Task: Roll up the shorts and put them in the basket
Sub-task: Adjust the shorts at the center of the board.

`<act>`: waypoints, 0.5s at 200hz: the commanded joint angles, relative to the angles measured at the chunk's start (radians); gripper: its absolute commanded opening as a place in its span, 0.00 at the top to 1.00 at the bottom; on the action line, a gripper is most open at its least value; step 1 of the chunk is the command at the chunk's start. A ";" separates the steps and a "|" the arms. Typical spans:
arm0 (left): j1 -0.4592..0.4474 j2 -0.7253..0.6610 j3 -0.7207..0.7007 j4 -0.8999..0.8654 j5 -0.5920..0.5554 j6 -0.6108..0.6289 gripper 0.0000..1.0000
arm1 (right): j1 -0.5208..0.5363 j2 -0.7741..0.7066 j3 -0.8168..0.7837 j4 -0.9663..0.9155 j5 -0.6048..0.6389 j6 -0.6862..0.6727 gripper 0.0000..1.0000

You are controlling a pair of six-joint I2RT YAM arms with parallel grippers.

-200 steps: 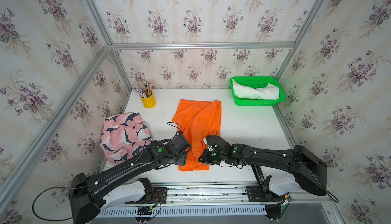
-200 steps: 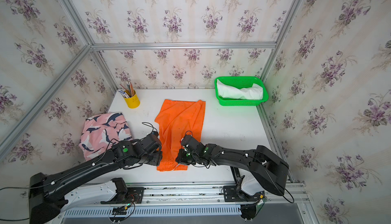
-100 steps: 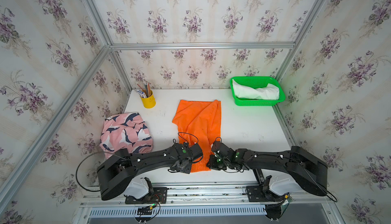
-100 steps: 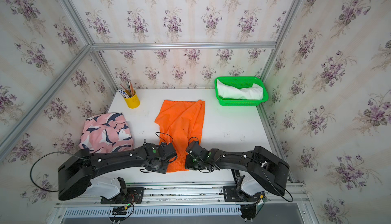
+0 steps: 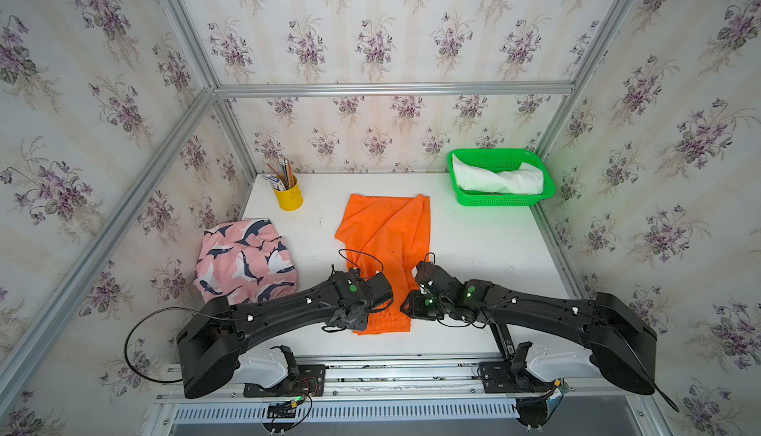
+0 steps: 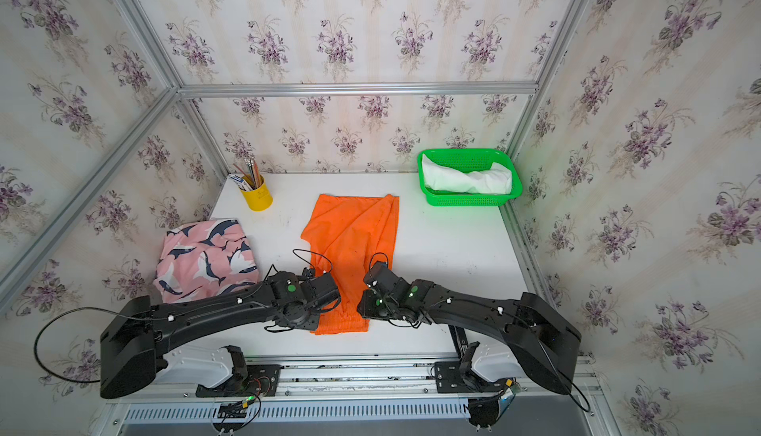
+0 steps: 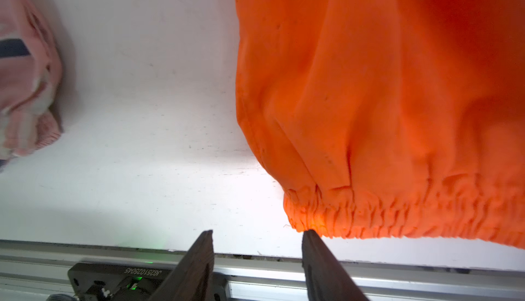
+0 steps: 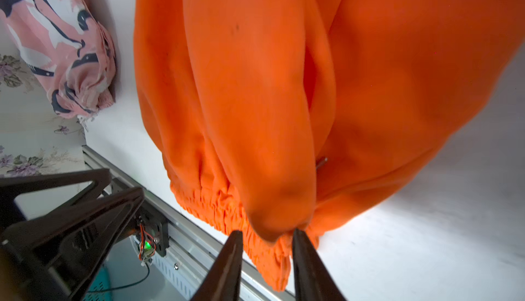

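Note:
The orange shorts [image 5: 387, 240] [image 6: 354, 232] lie flat mid-table, with the gathered waistband toward the front edge. My left gripper [image 7: 257, 232] [image 5: 362, 322] is open at the waistband's left corner. One of its fingertips [image 7: 311, 235] hovers above the elastic and nothing is between the jaws. My right gripper [image 8: 267, 232] [image 5: 407, 314] is at the right corner, jaws apart, with waistband cloth [image 8: 272, 245] loose between them. The pink shark-print shorts [image 5: 245, 261] [image 6: 206, 257] sit bunched at the left edge. The white shorts [image 5: 494, 178] [image 6: 465, 178] lie in the green basket [image 5: 500, 200].
A yellow cup [image 5: 289, 198] of pencils stands at the back left. The green basket [image 6: 465, 201] fills the back right corner. The aluminium rail [image 7: 397, 274] runs just beyond the table's front edge, close to both grippers. Bare white table [image 5: 473, 257] lies right of the orange shorts.
My right gripper's jaws have parted from a shut grip on the waistband corner. My left gripper has come down over the waistband's left corner.

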 commanded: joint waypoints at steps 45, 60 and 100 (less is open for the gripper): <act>-0.080 0.060 0.116 0.097 0.089 0.036 0.47 | -0.246 0.260 0.310 -0.060 -0.010 -0.326 0.67; -0.086 0.113 0.090 0.198 0.149 0.034 0.47 | -0.286 0.355 0.405 -0.036 -0.017 -0.372 0.67; -0.089 0.211 0.045 0.280 0.205 0.032 0.47 | -0.364 0.635 0.679 -0.019 -0.087 -0.464 0.70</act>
